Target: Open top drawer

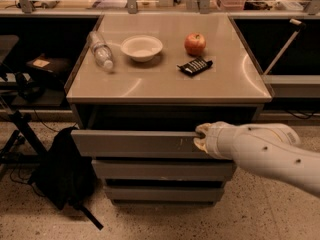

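The top drawer [132, 144] is a grey flat front with pale scuffs right of centre. It stands pulled out a little from the cabinet, with a dark gap above it. My gripper [200, 137] comes in from the right on a white arm and sits at the drawer front's top edge, near its right end, touching it. Two narrower grey drawer fronts [160, 170] lie below, pushed in.
On the cabinet top [150, 84] lie a plastic bottle [101, 51], a white bowl [142, 48], a red apple [195, 44] and a dark snack packet [195, 66]. A black backpack [62, 176] sits on the floor at the left. A dark stand [15, 129] is at far left.
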Controlling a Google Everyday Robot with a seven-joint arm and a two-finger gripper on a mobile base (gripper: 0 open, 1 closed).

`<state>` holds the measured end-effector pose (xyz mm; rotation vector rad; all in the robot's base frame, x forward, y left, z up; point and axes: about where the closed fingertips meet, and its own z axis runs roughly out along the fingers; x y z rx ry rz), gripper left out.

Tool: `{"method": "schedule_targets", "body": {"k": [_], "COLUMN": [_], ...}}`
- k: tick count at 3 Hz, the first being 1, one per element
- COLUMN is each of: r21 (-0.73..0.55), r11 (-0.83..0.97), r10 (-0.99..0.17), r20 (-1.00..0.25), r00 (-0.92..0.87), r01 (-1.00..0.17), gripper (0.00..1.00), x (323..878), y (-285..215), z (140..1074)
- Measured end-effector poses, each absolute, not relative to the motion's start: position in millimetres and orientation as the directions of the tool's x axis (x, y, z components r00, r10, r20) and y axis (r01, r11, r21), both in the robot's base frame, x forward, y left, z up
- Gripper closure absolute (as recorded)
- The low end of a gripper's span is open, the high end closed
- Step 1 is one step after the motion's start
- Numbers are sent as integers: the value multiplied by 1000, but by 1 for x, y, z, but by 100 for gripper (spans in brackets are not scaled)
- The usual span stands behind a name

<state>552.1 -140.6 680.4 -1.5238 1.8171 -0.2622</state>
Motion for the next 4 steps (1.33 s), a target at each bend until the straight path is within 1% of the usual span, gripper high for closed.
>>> {"method": "schedule_targets", "body": {"k": [1, 2, 4], "r21": [-650, -677, -676], "r11": [337, 325, 324], "r10": [-903, -915, -915], "r20": [-429, -402, -402], "r00": [-37, -38, -37], "r01": [-681, -660, -662], "gripper": [100, 81, 35], "x": [499, 466, 466], "y": [-155, -166, -166], "z": [713, 720, 720]}}
